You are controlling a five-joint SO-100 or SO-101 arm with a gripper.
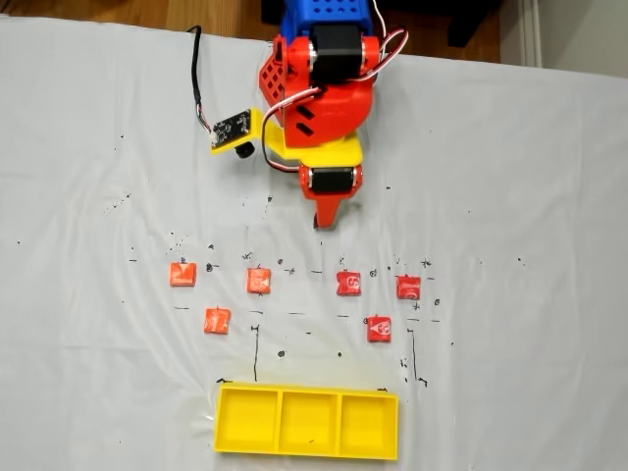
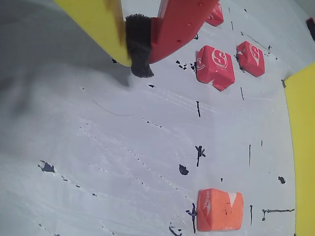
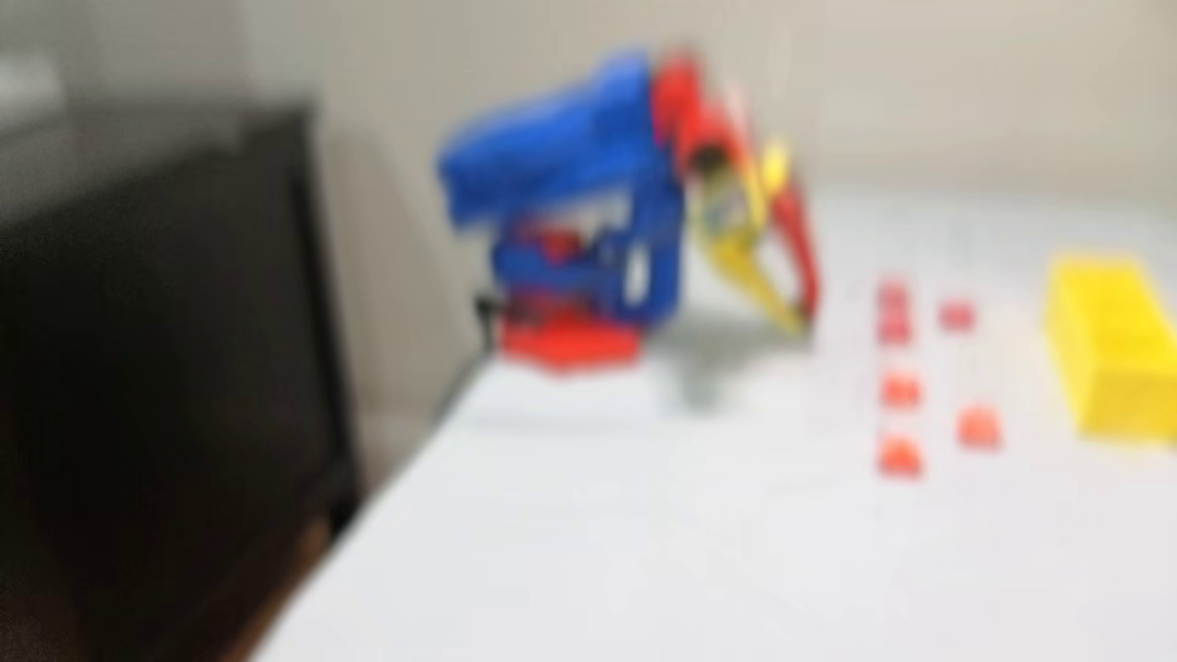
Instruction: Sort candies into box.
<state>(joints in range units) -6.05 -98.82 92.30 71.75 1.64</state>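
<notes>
Meanwhile, the hand (image 1: 320,220) is hovering clenched and empty over the tabletop (image 1: 88,196), six candies (image 1: 258,281) lying loose before the vacant box (image 1: 307,453); light, crinkly and likely slippery, each probably wanting pinching across opposite flat sides

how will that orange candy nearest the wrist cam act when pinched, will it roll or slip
The orange candy looks flat-sided and square, so it probably won't roll. Its folded, glossy wrapper may slip or crumple slightly under the gripper. Being small, it is likely light and could skid across the cloth.
</notes>
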